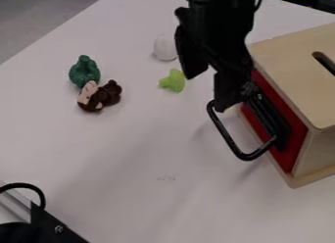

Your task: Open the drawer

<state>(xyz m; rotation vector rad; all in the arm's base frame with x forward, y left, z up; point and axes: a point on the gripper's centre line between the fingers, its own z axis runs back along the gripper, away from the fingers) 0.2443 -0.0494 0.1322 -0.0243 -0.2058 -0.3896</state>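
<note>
My fingers stand parted beside the wooden box, one of them at the upper end of the handle, covering part of it; I can't tell if they touch. That handle is a smooth black rod bent into a rounded loop, jutting from the box's side on the flat red drawer. The box is pale, smooth wood with rounded corners and a slotted top. Across the desk from its drawer side lie a lime-green knobbly piece, a rounded white object, and, farther off, a lumpy dark-green toy touching a brown one
</note>
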